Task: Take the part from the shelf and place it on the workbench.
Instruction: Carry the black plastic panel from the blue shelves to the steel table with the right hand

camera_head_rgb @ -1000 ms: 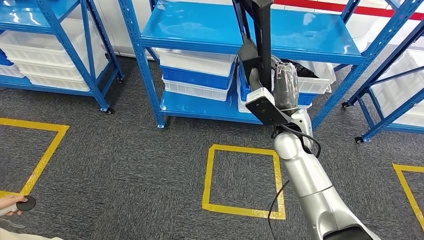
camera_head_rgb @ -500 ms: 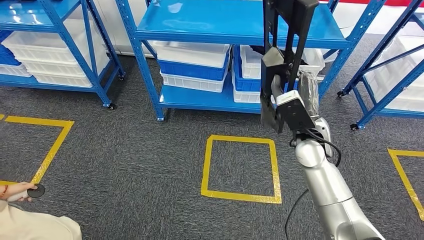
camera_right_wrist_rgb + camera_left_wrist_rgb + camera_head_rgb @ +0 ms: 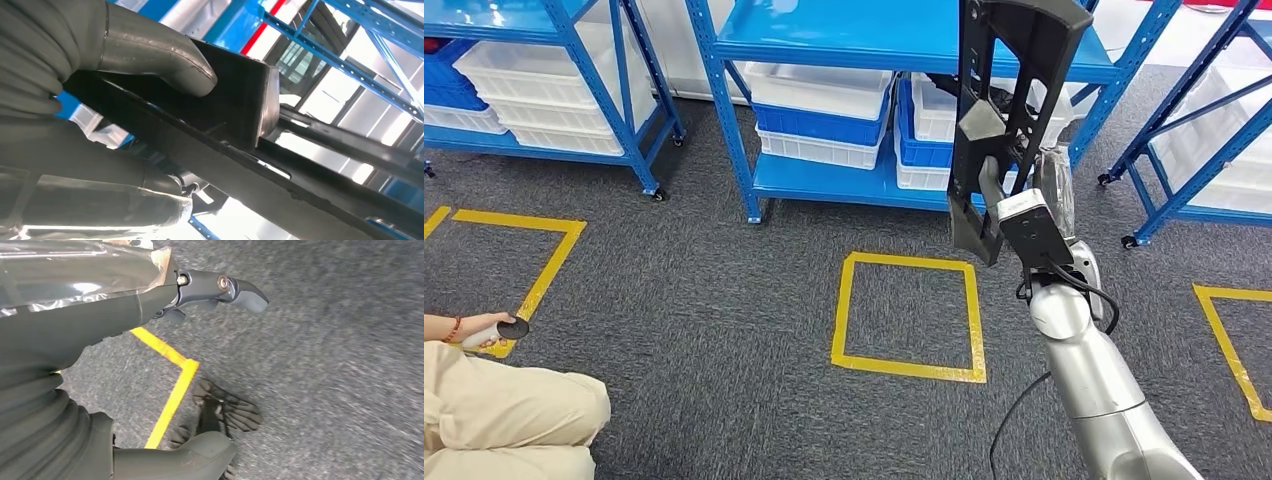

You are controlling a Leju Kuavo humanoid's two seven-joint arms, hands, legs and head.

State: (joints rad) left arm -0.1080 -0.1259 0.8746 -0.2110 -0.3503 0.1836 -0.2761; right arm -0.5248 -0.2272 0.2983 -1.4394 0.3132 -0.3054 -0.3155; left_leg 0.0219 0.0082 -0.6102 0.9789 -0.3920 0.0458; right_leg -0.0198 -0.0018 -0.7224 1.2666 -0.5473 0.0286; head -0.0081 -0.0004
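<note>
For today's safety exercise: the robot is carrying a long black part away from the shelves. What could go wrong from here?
1. The black part stands tall above the right hand, gripped near its lower end, so it may tip or slip.
2. Its top sits close to the blue shelf; turning could knock it.
3. A person sits nearby, possibly in the robot's path.

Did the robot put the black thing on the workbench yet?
Not yet. The picking-up looks done: the right hand grips the black part and holds it upright in front of the blue shelf. Left to do: carry it to the workbench and set it down.
</note>
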